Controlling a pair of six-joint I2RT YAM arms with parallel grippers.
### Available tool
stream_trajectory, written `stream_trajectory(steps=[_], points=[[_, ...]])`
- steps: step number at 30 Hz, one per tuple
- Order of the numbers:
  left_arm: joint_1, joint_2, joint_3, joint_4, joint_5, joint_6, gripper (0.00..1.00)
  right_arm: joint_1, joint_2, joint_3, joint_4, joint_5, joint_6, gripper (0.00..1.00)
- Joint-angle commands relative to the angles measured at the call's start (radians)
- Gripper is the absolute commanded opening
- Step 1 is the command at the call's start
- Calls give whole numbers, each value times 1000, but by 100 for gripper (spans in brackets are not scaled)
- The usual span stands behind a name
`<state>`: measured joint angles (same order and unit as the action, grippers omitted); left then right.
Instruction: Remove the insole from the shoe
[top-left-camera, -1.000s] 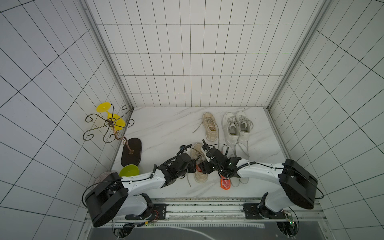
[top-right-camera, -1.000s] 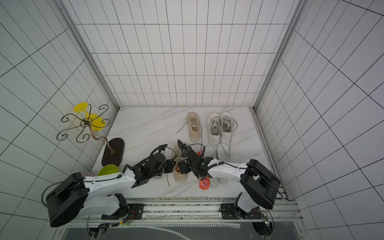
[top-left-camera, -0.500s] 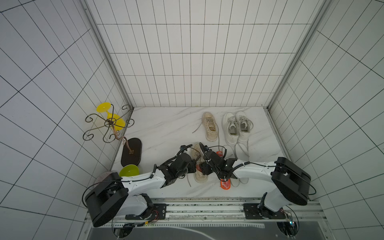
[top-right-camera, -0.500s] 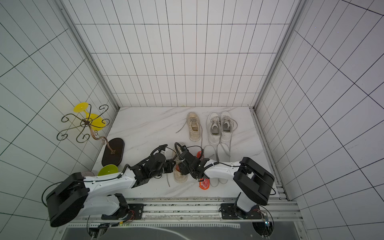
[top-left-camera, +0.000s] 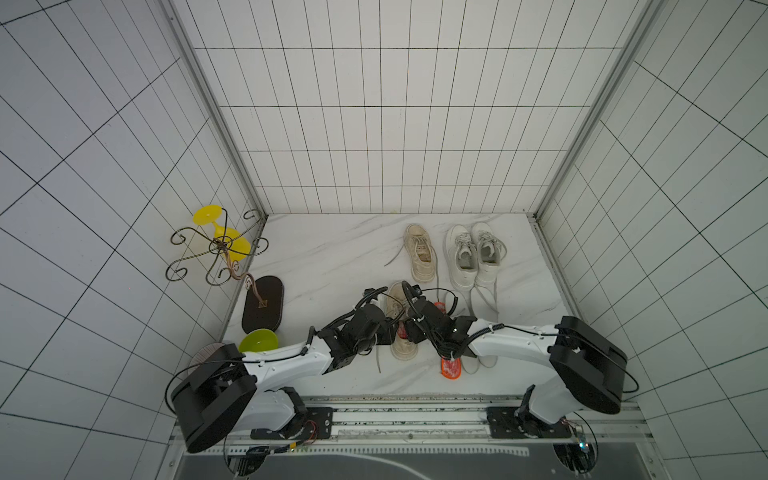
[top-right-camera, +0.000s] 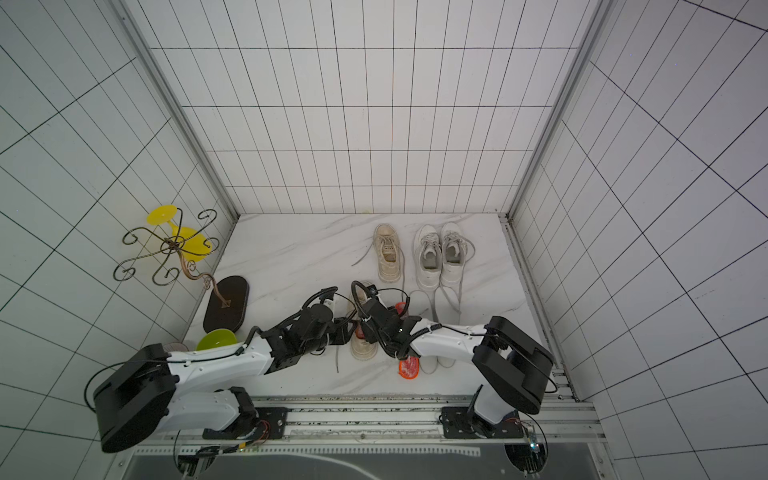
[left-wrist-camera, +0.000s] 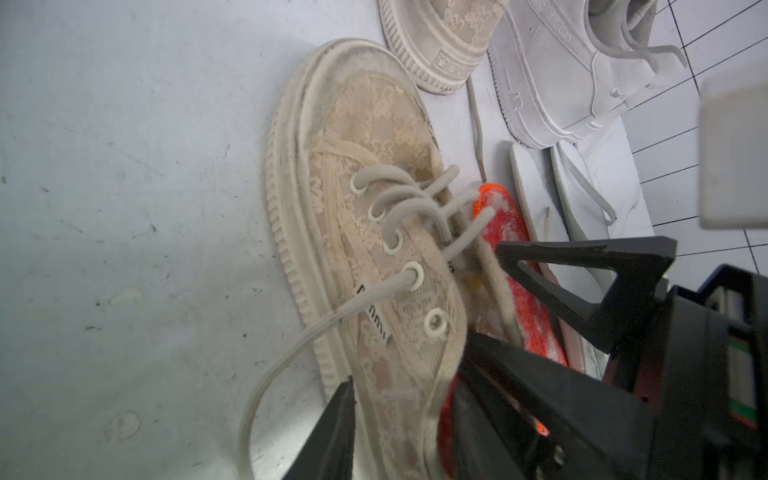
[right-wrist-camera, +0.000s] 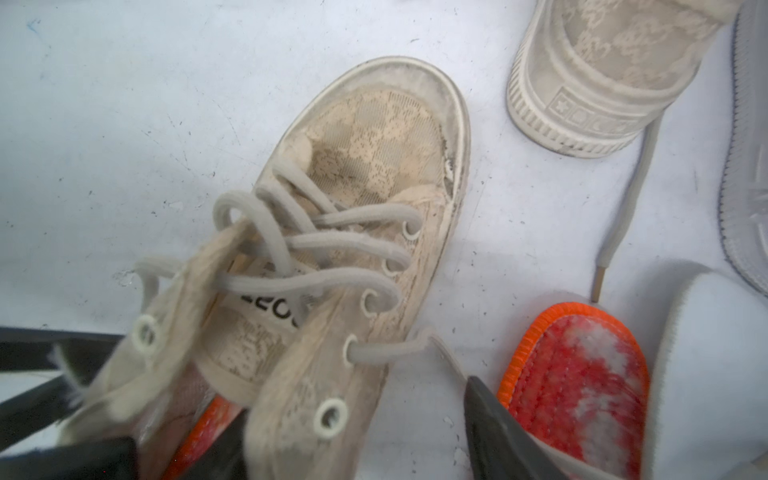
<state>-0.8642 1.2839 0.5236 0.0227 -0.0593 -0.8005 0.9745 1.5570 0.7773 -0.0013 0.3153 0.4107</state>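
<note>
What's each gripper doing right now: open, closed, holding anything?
Left gripper: open, fingers either side of the beige lace sneaker's side wall.
Right gripper: open wide astride the same sneaker, holding nothing.

Four shoes (top-left-camera: 461, 259), four insoles (top-left-camera: 451, 369)
Two beige lace shoes (top-left-camera: 420, 253), two white sneakers (top-left-camera: 487, 253); two white insoles (top-right-camera: 419, 309), two orange insoles (right-wrist-camera: 582, 374); one green bowl (top-left-camera: 257, 340), one wire stand (top-left-camera: 262, 309), one yellow goblet (top-left-camera: 206, 215), two robot arms (top-left-camera: 291, 361).

white links (top-left-camera: 286, 361), black joints (top-left-camera: 582, 357), looping cables (top-left-camera: 436, 291)
</note>
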Motion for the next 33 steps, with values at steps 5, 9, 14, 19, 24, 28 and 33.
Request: stream_trajectory(steps=[5,9,14,19,24,28,33], points=[[3,38,63,-29,-20,39,44,-39,-10,92,1,39,7,69],[22,79,85,-46,-10,43,45,-46,-34,94,10,34,6,68],[48,134,118,-43,14,49,45,-45,-43,99,13,12,-5,62],[57,172,154,-47,6,55,44,-45,-48,92,9,1,-5,56],[74,213,183,-51,13,43,30,-46,-67,97,-13,-26,-8,54],[75,219,194,-45,15,40,23,-40,-143,97,-58,-89,-5,52],[76,227,201,-25,34,34,23,-24,-207,108,-147,-199,29,49]])
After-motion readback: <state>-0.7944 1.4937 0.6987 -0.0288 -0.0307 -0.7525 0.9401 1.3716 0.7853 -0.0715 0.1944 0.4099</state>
